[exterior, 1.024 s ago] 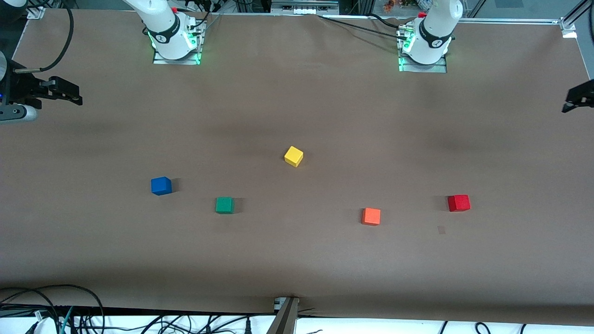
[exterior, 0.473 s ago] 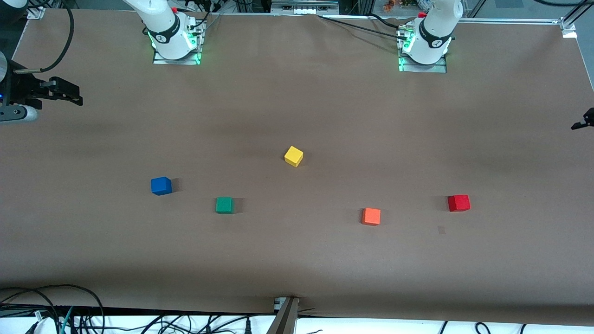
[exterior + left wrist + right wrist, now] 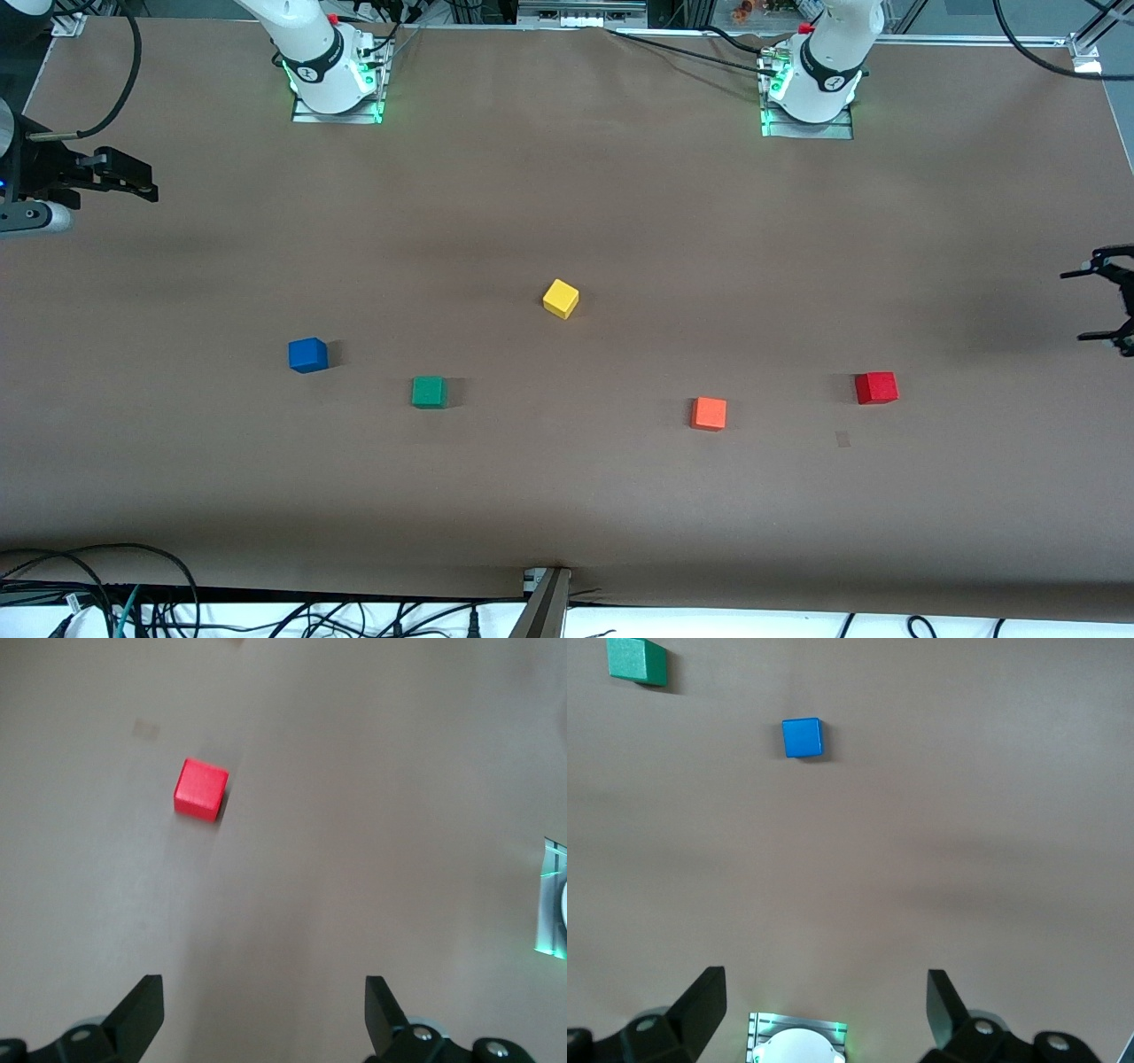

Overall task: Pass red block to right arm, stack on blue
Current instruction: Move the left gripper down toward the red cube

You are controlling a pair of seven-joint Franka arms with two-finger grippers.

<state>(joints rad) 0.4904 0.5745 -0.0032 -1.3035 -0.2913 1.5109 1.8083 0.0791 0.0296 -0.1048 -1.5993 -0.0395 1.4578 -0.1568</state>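
The brown table [image 3: 567, 496] is the biggest thing, and five small blocks sit on it, all well apart. There are no boxes, bowls or trays here, so nothing is inside anything.

The left gripper [image 3: 1103, 303] hangs in the air over the left arm's end of the table, with its fingers spread wide and nothing in them. The right gripper [image 3: 120, 175] waits over the right arm's end, also spread wide and holding nothing.

The red block [image 3: 876, 388] sits flat near the left arm's end. The orange block [image 3: 709, 414] is beside it, a little nearer the front camera. The blue block [image 3: 307, 354] sits toward the right arm's end, with the green block [image 3: 429, 392] close by and the yellow block [image 3: 561, 299] in the middle.

The job looks like it is just starting: reaching for red. Next, the left gripper likely needs to go over the red block, come down around it and squeeze
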